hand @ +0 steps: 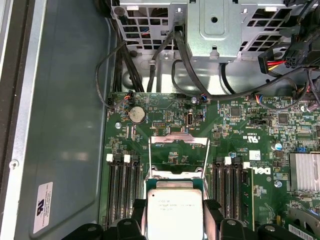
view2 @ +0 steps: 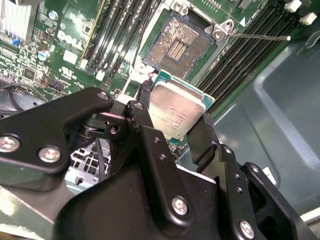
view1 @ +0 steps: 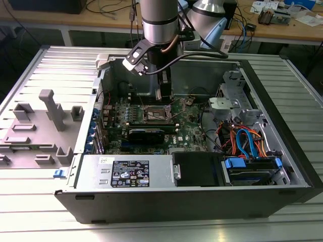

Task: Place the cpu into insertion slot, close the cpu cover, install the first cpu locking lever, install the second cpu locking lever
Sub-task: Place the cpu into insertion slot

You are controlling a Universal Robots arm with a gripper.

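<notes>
A robot arm [view1: 159, 25] reaches down into an open computer case [view1: 202, 206] lying on a slatted metal surface [view1: 151, 229], its jaws clenched on the cpu [view2: 177, 107], one black jaw pressed against each of two opposite edges. In the second wrist view the chip hangs clear of the insertion slot [view2: 177, 45], near it but not touching, with its silver-grey lid turned toward the wrist cameras. The slot lies bare, its brownish-gold centre uncovered, with long black memory slots [view2: 120, 35] running along both sides. In the exterior view the slot sits mid-board toward the far wall of the case, almost directly beneath the arm. In the first wrist view a thin silvery frame [hand: 179, 141] shows just beyond the chip, apparently the cpu cover swung open. A thin wire lever [view2: 260, 36] juts out beside the slot and looks unlatched. A grey plastic tray [view1: 45, 126] rests on the surface at the exterior view's left. The chip is likely light, stiff and thin, and its smooth metal lid could slip under a loose hold. Its underside contacts and the slot's fine pins are probably the fragile parts, so the edge grip seen here looks like the sound place to hold it, keeping the flat faces untouched
</notes>
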